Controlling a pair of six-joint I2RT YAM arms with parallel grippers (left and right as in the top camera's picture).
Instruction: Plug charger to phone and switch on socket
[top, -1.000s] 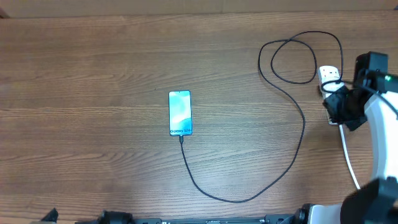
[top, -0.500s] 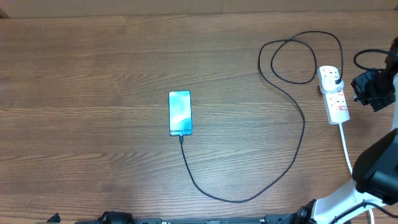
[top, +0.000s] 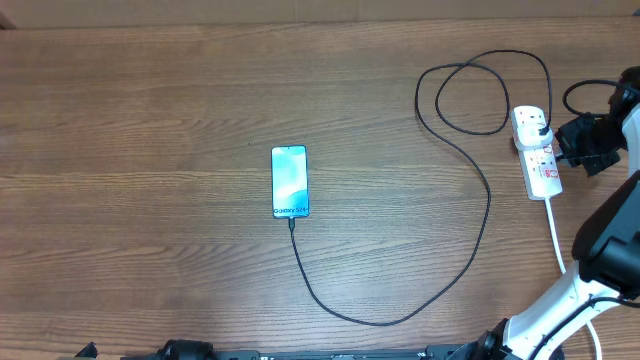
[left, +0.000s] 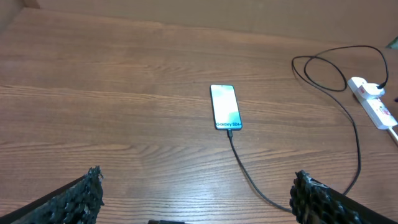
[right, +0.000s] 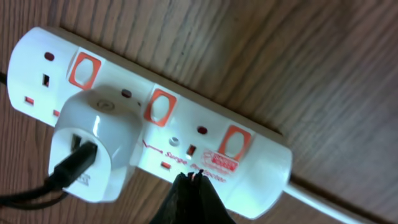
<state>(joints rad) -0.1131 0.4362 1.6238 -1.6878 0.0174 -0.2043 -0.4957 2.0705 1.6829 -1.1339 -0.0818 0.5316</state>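
The phone (top: 290, 181) lies face up mid-table, screen lit blue. The charger's black cable (top: 470, 255) leaves the phone's bottom edge, curves right, coils, and ends in a white adapter (right: 93, 149) seated in the socket (top: 540, 160), a white strip with red switches (right: 160, 107). My right gripper (top: 572, 145) hangs just right of the strip; in the right wrist view it (right: 189, 178) is shut, its tips over the strip's near edge, holding nothing. My left gripper (left: 199, 202) stands wide open high over the front of the table, far from the phone (left: 225, 107).
The socket's thick white cord (top: 560, 250) runs toward the front right past my right arm's base (top: 610, 260). A cable loop (top: 480, 90) lies left of the strip. Bare wooden table (top: 150, 150) surrounds the phone.
My right gripper, which covered the socket a second ago, has drawn off to its right, leaving the strip uncovered. Phone, cable and left gripper have not moved.
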